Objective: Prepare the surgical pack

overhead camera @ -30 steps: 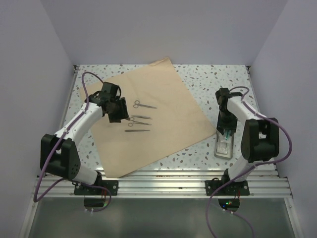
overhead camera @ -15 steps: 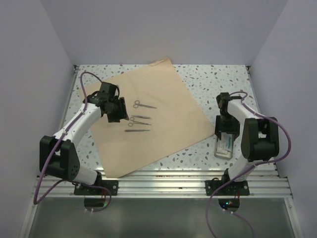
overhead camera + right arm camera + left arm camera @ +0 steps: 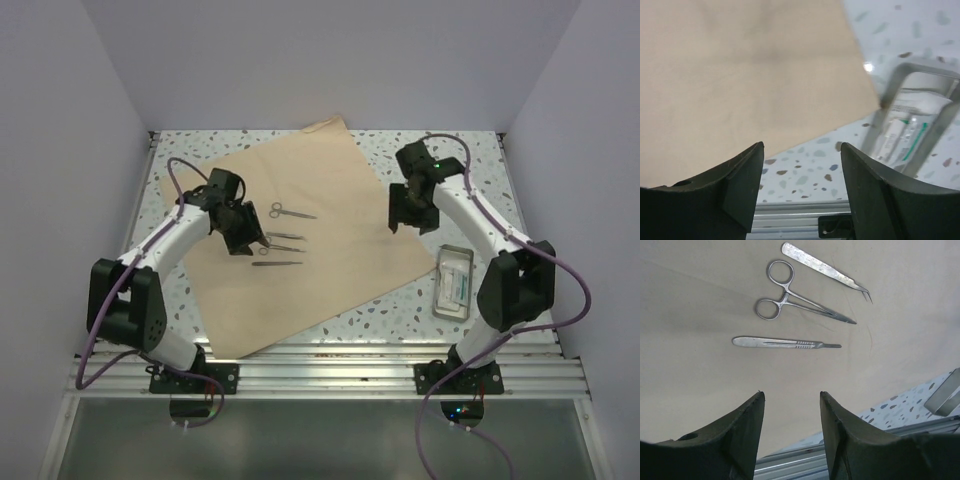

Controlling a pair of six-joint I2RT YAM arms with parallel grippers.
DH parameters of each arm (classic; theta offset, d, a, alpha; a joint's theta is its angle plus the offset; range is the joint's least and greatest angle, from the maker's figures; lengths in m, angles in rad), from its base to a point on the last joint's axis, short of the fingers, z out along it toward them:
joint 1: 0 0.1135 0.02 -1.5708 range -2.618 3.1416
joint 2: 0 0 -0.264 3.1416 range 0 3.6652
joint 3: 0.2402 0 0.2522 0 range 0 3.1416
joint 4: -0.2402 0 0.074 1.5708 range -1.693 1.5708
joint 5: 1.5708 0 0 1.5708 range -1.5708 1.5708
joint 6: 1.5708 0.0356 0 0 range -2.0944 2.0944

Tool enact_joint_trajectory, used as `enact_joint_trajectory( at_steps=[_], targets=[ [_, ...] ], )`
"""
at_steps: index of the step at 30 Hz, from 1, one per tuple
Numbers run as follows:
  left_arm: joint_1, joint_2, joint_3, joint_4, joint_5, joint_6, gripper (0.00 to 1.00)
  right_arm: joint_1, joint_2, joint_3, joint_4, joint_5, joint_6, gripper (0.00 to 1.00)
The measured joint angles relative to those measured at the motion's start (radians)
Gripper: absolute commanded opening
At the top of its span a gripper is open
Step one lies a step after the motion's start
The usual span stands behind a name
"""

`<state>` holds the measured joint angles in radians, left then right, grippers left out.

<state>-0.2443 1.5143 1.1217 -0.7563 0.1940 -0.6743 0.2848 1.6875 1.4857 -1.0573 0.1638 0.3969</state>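
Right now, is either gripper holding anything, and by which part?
Nothing is held. The left gripper and right gripper are both open and empty, over the tan wrapping sheet.

I see the surgical pack (image 3: 300,240), a tan paper sheet, spread flat and turned diagonally across the speckled surface (image 3: 460,150).

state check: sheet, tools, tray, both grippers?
wrapping sheet: unfolded, flat on table
scissors: flat on sheet
tweezers: flat on sheet
clamp: jaws closed, flat on sheet
scalpel handle: flat on sheet
tray: upright on table, packet inside
left gripper: open, empty, above sheet
right gripper: open, empty
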Motion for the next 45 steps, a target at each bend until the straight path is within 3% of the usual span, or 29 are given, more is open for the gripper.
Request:
enact_joint_trajectory(
  at_steps=[7,13,23,38,45],
  targets=[
    [-0.025,0.139,0.141,-0.066,-0.056,-0.182,0.52,0.233,-0.018,-0.064,0.034,-0.111,0.023,0.66],
    [-0.105,0.323,0.367,-0.120,-0.098,-0.397,0.51,0.246,-0.089,-0.212,0.064,-0.138,0.026,0.66],
    [-0.155,0.500,0.414,-0.162,-0.097,-0.720,0.48,0.244,-0.171,-0.325,0.132,-0.165,0.018,0.66],
    [-0.126,0.613,0.507,-0.157,-0.096,-0.835,0.41,0.244,-0.192,-0.373,0.160,-0.178,-0.013,0.66],
    [-0.118,0.649,0.541,-0.158,-0.093,-0.837,0.24,0.244,-0.192,-0.373,0.161,-0.178,-0.024,0.66]
  ],
)
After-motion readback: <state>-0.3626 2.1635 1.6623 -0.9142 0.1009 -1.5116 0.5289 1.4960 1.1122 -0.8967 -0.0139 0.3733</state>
